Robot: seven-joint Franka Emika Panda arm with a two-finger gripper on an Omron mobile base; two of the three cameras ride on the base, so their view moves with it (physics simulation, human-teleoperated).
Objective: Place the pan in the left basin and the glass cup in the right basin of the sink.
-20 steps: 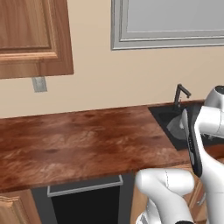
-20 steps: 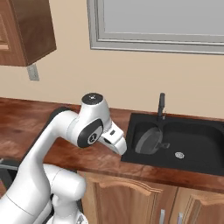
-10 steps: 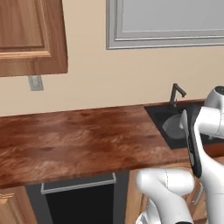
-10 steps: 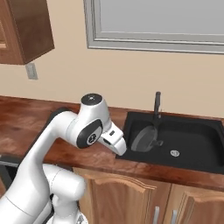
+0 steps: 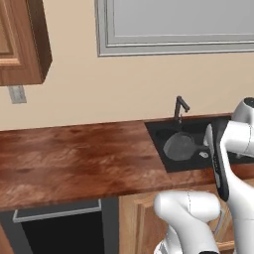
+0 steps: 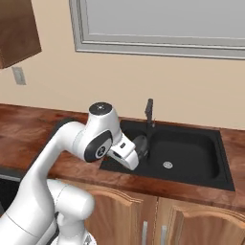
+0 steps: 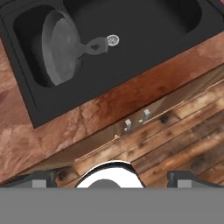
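Observation:
The dark grey pan [image 7: 61,48] leans tilted in the narrow left basin [image 7: 26,26] of the black sink [image 7: 26,109], its short handle reaching toward the silver drain [image 7: 113,40] of the wider right basin [image 7: 153,22]. The pan [image 5: 179,147] also shows below the faucet [image 5: 179,106], and the pan [image 6: 140,143] is partly behind my hand. My gripper [image 7: 113,179] hangs open and empty in front of the sink, over the counter's front edge, apart from the pan. The glass cup is out of view.
A brown wooden counter [image 5: 74,158] runs left of the sink. Below it are a dark appliance opening [image 5: 59,233] and cabinet doors with metal handles [image 7: 135,120] above a wooden floor. A window [image 6: 162,24] and wall cabinet [image 5: 20,39] hang above.
The whole picture has slid left in both base views, so the base has driven right along the counter toward the sink. The gripper stays open and the pan has not moved.

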